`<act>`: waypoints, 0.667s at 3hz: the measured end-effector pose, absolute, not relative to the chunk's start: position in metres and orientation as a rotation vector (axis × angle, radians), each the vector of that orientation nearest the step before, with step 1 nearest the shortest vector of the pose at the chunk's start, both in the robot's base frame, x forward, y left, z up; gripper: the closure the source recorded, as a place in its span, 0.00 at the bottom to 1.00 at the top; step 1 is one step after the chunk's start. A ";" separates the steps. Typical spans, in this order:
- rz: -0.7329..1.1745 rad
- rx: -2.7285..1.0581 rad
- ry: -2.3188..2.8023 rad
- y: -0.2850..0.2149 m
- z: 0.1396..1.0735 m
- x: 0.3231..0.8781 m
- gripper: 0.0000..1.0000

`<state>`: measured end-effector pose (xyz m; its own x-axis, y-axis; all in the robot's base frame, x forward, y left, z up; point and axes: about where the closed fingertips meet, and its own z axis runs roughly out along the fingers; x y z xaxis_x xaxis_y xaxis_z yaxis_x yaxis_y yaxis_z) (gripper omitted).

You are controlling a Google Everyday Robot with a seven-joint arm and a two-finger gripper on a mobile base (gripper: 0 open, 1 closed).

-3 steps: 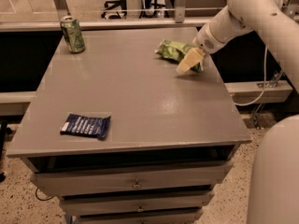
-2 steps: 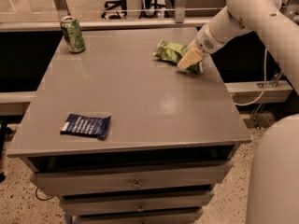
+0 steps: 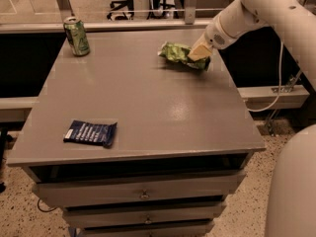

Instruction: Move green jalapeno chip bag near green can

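– while the pale two-finger gripper (image 3: 199, 52) sits over the right end of the crumpled, shiny light-green foil chip bag (image 3: 174, 52), at the far right of the grey table top (image 3: 148, 102), its hold is unconfirmed. it is mostly closed, but i cannot tell whether it has any foil in it.

– and the target?

– small upright green aluminium drink can (image 3: 77, 36), far left corner, well apart from the bag. bare table lies between them.

– recommendation for the step?

– secure the bag first. foil of this kind likely slips and crushes, so the gripper should take a good fold of it, not just a thin edge. then raise the bag just clear of the surface and carry it left along the far side.

– hazards?

– the can looks light and easily toppled. approach slowly, stop short and set the bag down just beside it, not against it. the flat dark blue packet (image 3: 91, 132), near left, lies off that route.
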<state>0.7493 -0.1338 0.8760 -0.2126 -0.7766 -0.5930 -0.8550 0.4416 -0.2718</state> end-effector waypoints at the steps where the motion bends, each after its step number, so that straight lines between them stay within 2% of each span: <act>1: 0.131 -1.368 1.923 -0.122 0.916 0.744 1.00; 2: 0.132 -1.369 1.923 -0.122 0.916 0.744 1.00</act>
<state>0.7439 -0.1217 0.9157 -0.1387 -0.7676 -0.6258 -0.8459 0.4204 -0.3282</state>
